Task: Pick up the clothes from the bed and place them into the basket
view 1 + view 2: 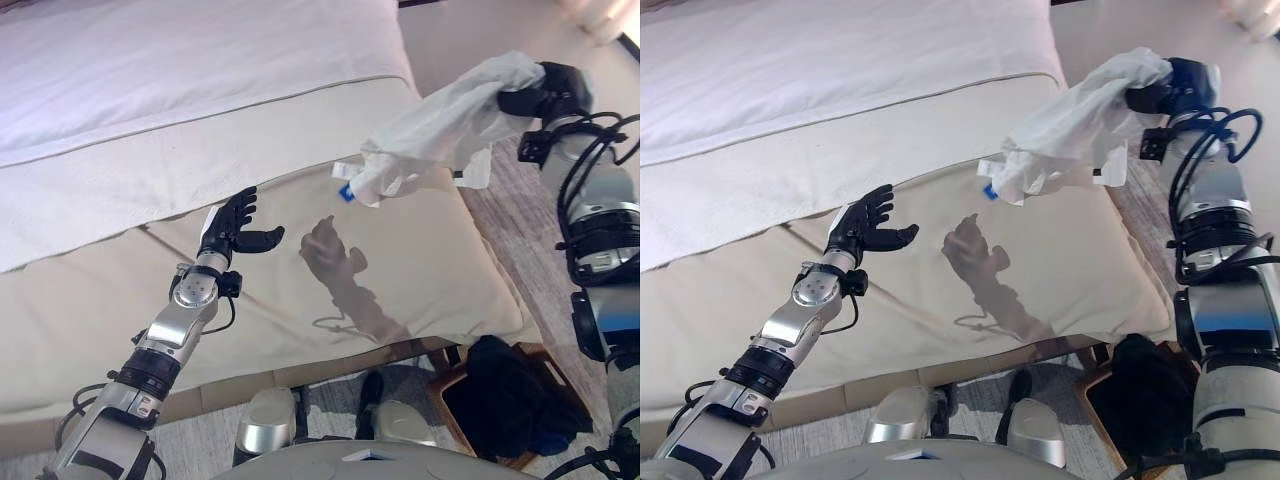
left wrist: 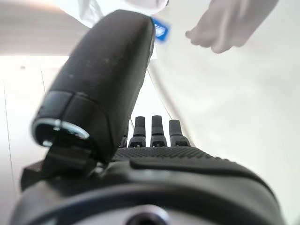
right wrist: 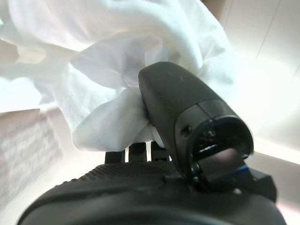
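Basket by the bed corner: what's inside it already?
The basket holds a heap of dark clothes, with something blue at its edge. Whatever lies beneath is covered. The right hand holds the white garment above the bed.

Basket (image 1: 540, 365) cut off, contents indistinct.

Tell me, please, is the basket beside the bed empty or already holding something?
Holding something: dark clothing fills the wooden basket on the floor. The white garment hangs from the right hand.

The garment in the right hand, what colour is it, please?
White garment, clearest in the right eye view.
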`<state>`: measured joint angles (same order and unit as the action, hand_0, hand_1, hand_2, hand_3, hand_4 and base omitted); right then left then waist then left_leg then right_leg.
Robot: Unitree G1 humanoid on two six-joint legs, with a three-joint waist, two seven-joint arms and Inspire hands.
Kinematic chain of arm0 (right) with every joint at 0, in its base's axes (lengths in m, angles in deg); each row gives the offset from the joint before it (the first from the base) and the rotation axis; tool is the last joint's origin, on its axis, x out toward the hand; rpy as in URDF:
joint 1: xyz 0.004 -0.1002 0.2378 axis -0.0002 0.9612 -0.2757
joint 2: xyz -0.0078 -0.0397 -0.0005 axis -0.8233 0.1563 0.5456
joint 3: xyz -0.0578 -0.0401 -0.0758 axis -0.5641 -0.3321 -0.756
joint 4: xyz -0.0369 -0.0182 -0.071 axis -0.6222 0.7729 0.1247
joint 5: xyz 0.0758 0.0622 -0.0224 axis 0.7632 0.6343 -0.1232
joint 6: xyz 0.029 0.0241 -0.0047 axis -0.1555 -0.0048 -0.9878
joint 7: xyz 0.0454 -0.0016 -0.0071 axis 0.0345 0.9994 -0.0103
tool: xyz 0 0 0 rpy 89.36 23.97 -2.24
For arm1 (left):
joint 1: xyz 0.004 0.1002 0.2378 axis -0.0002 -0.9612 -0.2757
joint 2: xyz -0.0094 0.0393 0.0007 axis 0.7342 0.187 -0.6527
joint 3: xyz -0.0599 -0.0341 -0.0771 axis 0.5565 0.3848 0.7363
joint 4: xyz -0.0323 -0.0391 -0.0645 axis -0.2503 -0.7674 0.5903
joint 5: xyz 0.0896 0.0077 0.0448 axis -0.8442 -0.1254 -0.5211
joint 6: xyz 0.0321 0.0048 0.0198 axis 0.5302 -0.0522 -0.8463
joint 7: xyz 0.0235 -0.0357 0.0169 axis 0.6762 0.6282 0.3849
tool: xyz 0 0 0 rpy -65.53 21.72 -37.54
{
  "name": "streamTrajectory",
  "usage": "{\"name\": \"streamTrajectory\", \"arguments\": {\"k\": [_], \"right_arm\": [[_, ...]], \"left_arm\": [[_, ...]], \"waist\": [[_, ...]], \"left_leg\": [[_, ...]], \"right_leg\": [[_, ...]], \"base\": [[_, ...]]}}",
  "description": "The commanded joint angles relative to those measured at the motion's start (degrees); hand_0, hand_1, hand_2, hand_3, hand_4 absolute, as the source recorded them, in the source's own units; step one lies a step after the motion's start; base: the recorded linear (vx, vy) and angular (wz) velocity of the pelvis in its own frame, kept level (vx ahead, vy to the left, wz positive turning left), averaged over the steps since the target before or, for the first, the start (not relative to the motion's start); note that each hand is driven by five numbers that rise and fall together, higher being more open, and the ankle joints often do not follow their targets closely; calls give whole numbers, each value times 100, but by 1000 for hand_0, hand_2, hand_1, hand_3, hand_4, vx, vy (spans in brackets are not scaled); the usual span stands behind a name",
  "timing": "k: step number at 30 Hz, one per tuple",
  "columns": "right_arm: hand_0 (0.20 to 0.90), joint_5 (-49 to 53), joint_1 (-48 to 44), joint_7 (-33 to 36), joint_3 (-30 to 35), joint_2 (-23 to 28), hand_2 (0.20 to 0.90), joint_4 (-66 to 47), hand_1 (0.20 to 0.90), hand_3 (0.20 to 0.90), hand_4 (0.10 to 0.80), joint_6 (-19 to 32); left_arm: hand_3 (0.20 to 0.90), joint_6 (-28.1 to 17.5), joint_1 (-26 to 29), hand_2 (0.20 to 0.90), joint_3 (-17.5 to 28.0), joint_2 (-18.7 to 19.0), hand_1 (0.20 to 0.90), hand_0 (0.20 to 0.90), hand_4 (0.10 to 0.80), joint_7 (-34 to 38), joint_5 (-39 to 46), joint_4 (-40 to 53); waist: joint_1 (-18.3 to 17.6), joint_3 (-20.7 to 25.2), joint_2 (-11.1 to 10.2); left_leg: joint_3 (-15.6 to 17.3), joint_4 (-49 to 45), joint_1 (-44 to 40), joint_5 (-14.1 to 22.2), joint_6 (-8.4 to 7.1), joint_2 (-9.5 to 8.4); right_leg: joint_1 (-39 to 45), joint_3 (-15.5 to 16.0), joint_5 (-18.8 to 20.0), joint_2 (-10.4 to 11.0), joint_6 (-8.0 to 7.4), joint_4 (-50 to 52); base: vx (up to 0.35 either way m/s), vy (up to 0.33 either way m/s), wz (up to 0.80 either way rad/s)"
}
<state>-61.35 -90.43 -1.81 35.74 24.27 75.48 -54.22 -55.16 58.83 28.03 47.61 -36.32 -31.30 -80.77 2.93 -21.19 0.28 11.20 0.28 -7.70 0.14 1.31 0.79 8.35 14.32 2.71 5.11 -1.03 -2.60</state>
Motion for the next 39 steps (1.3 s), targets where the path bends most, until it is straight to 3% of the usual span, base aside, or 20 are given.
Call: {"name": "streamTrajectory", "arguments": {"k": [1, 4, 11, 21, 27, 39], "right_arm": [[300, -95, 351, 69, -38, 689, 300, -592, 300, 200, 100, 805], [300, -97, 541, 97, 108, 785, 300, -758, 300, 200, 100, 832], [300, -170, 1567, 281, 957, 1264, 300, -1162, 300, 200, 100, 964], [300, -227, 2685, 270, 1840, 1365, 300, -1417, 300, 200, 100, 869], [300, -306, 3215, 325, 2163, 1192, 300, -1284, 300, 200, 100, 723], [300, -486, 3752, 182, 2150, 572, 300, -976, 300, 200, 100, 651]], "left_arm": [[900, -721, -236, 900, -79, -60, 900, 900, 800, 58, -186, -342], [900, -766, -313, 900, -16, -42, 900, 900, 800, 61, -175, -333], [900, -914, -246, 900, -27, -9, 900, 900, 800, -143, -291, -403], [900, -802, -128, 900, -42, -14, 900, 900, 800, -237, -299, -358], [900, -708, -138, 900, -84, -57, 900, 900, 800, -252, -336, -344], [900, -584, -171, 900, -19, 0, 900, 900, 800, -414, -339, -276]], "waist": [[-151, 1588, -118], [-229, 1629, -135], [-675, 1682, -150], [-1115, 1720, -158], [-1292, 1707, -130], [-1456, 1635, 77]], "left_leg": [[-692, 230, 36, 245, -208, -30], [-718, 191, 15, 313, -173, -45], [-282, 328, -102, 338, -196, 73], [68, 387, -168, 361, -198, 146], [131, 391, -161, 391, -187, 138], [316, 365, -139, 382, -230, 173]], "right_leg": [[-254, -472, -519, -148, -200, 495], [-275, -721, -474, -185, -209, 427], [-331, -978, -310, -217, -296, 238], [-477, -1411, -170, -334, -349, 112], [-559, -1654, -112, -430, -360, 60], [-653, -1725, -45, -476, -363, 8]], "base": [[55, -2, -52], [52, 1, -65], [8, 16, -27], [-10, 12, -33], [-41, -40, -31], [-25, -59, -8]]}}
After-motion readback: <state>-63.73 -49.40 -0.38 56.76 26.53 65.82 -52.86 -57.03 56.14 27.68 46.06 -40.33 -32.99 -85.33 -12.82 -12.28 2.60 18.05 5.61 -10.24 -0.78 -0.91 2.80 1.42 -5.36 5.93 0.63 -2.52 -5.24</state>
